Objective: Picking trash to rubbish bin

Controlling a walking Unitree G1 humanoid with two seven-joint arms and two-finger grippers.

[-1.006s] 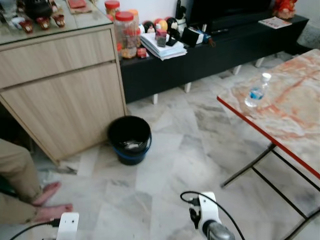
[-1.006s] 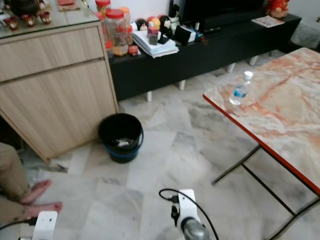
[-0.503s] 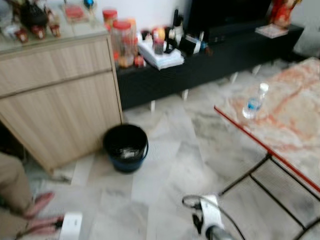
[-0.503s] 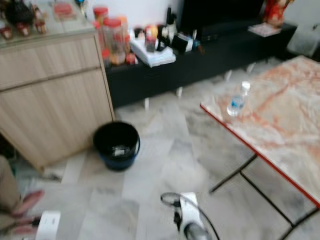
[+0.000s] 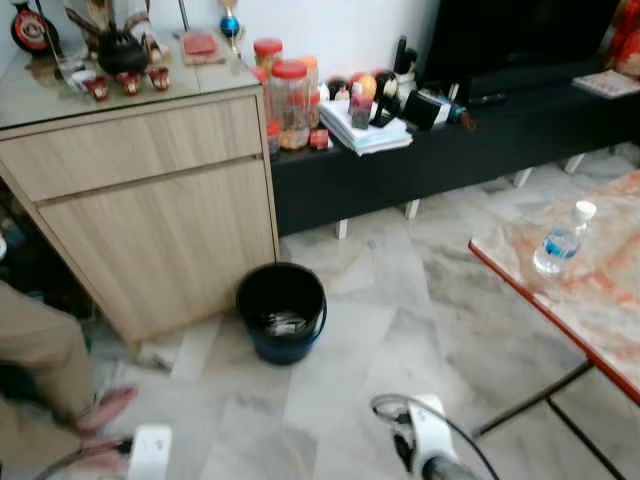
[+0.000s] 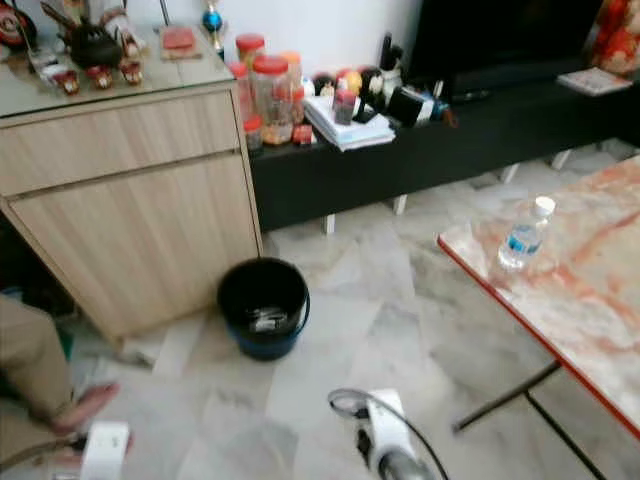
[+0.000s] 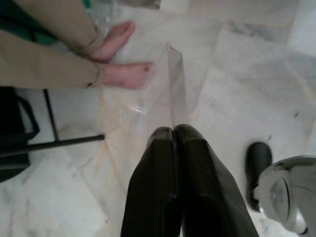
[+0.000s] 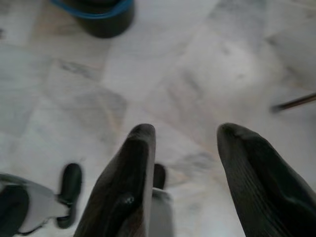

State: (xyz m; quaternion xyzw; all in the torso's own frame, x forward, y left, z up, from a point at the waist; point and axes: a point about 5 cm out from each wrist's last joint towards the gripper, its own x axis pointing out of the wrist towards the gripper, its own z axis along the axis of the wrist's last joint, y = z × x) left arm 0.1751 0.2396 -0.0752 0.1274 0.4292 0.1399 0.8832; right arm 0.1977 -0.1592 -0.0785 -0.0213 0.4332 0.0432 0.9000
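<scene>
A black rubbish bin (image 5: 282, 310) with a blue base stands on the marble floor in front of the wooden cabinet, with some scraps inside. A clear plastic bottle (image 5: 560, 240) with a blue label stands upright near the edge of the marble table (image 5: 600, 300) on the right. In the left wrist view, my left gripper (image 7: 175, 129) is shut on a thin clear plastic piece (image 7: 177, 84) that sticks out past the fingertips. My right gripper (image 8: 185, 131) hangs open over bare floor, holding nothing, with the bin (image 8: 98, 12) a short way ahead of it.
A person sits at the left, bare feet (image 7: 121, 59) on the floor near my left gripper. The wooden cabinet (image 5: 150, 220) and a low black TV bench (image 5: 450, 150) with jars and papers line the back. Metal table legs (image 5: 530, 400) cross at the right.
The whole picture has shifted right and down, so the camera has turned. The bin, bottle and table have not moved. Both arms hang low as before.
</scene>
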